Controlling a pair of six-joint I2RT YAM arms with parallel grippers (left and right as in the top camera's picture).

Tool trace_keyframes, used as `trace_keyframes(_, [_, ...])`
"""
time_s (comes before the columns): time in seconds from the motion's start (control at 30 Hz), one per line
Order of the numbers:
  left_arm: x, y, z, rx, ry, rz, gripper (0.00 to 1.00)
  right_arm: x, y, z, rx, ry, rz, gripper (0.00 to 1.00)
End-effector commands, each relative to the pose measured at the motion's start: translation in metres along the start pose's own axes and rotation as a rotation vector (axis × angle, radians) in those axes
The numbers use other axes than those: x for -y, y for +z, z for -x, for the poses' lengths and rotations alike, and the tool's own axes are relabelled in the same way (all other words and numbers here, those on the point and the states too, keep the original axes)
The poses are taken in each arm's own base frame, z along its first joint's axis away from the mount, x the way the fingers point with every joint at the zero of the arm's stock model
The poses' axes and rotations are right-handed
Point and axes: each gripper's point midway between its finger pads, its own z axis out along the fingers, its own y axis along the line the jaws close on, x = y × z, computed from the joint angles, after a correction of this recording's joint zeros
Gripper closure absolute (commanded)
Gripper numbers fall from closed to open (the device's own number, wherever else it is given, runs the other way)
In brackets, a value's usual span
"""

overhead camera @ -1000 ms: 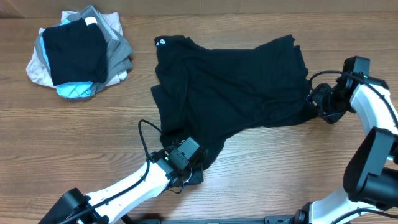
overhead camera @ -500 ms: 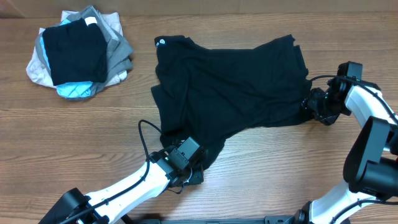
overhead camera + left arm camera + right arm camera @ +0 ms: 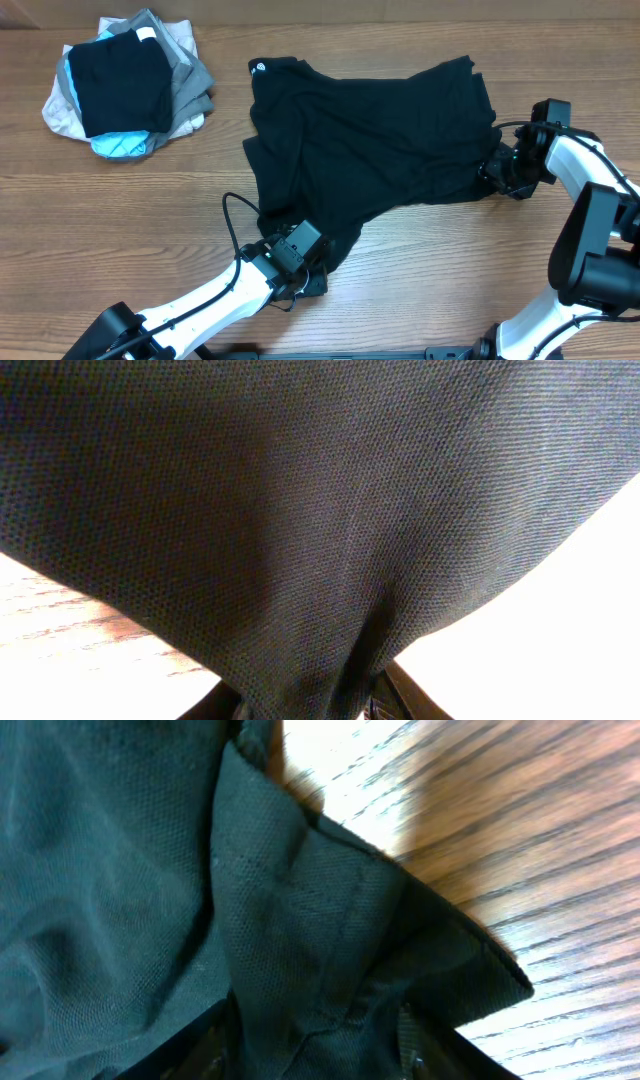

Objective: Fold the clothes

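Observation:
The clothes, a black shirt, lie spread flat on the wooden table, with a small round white logo at the far left corner. My left gripper is at the shirt's near lower tip and is part open around a bunch of the black fabric, which fills the left wrist view down to the gripper. My right gripper is at the shirt's right near corner. In the right wrist view a folded flap of fabric lies between the gripper's jaws, which stand well apart.
A stacked pile of garments in black, grey, beige and light blue sits at the far left. The left arm's cable loops over the bare wooden table beside the shirt's lower edge.
The right gripper has moved left onto the shirt's right corner and its jaws have narrowed. The left gripper and the shirt have stayed put.

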Motion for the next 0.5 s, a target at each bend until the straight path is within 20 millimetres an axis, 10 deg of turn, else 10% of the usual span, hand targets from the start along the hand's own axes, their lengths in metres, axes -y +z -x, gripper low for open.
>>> trace_keyframes(0.0, [-0.0111,0.0043,-0.0001,0.006,0.001,0.039,0.68,0.0031,0.0071,-0.0073,-0.027,0.011,-0.027,0.50])
trace_keyframes(0.37, [-0.0113,0.0043,-0.0002,0.005,0.001,0.040,0.69,0.0100,0.0068,-0.0059,-0.015,0.073,-0.067,0.84])
trace_keyframes(0.47, [-0.0113,0.0043,-0.0004,0.004,0.022,0.040,0.96,0.0124,0.0065,-0.0046,-0.008,0.113,-0.078,0.96])
